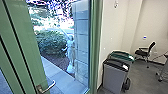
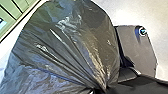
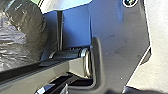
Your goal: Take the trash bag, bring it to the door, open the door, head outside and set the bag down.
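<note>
- Pale floor shows beyond the black trash bag, gathered into folds in left wrist view.
- Both grippers: I cannot tell if clenched or released.
- Head view adds green door, gray bin, then bush outside.

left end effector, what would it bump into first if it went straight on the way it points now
Most likely the bag, which looms large ahead in the left wrist view, its creases drawn together near the camera. Whether any gap is left before it, I can't tell.
</note>
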